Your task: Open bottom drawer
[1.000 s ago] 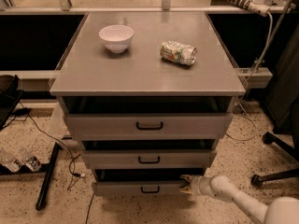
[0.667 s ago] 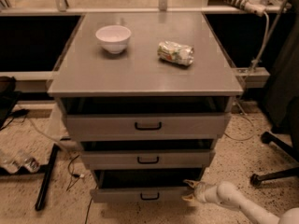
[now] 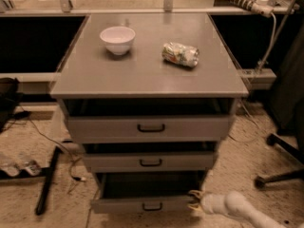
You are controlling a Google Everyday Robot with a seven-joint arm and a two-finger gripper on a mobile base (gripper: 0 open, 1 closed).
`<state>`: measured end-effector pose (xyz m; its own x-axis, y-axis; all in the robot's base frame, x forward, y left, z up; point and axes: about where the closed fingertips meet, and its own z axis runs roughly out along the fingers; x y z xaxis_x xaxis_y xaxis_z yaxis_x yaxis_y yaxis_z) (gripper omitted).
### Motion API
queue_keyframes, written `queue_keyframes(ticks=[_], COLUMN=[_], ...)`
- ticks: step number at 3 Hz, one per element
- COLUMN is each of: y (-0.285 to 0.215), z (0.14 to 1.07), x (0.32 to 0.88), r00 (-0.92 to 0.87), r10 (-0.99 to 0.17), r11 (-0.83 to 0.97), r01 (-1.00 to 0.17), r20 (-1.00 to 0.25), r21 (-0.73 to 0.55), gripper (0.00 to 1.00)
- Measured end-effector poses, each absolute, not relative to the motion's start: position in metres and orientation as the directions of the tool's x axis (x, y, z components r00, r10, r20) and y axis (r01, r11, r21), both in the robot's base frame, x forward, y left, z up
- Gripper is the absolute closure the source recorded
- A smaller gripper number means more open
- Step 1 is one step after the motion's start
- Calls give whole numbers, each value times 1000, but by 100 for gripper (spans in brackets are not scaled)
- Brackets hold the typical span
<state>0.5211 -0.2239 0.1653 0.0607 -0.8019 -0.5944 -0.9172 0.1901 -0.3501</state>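
In the camera view, you have the grey cabinet [image 3: 147,77] in the centre. The bottom drawer [image 3: 128,204] sits at 6 o'clock, pulled out past the middle drawer [image 3: 118,162] and the top drawer [image 3: 109,127], with its dark interior showing behind the front and its black handle [image 3: 152,206]. Your gripper [image 3: 194,200] is at 5 o'clock, at the right end of that drawer front. Its yellowish fingertips [image 3: 194,193] stand parted, one above the other; you cannot tell whether they pinch the front. On top, a white bowl [image 3: 117,39] lies at 11 o'clock and a crushed can [image 3: 180,54] at 1 o'clock.
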Motion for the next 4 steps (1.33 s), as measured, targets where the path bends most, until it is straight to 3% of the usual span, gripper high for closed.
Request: queue_keyframes(ticks=[1,4], y=[-223,-223], z=[172,172], x=[520,520], r00=[61,61], r10=[-802,-802], r11=[190,190], r01=[-917,-917], r20=[-595,-595], r21=[-350,-350], gripper=[100,34])
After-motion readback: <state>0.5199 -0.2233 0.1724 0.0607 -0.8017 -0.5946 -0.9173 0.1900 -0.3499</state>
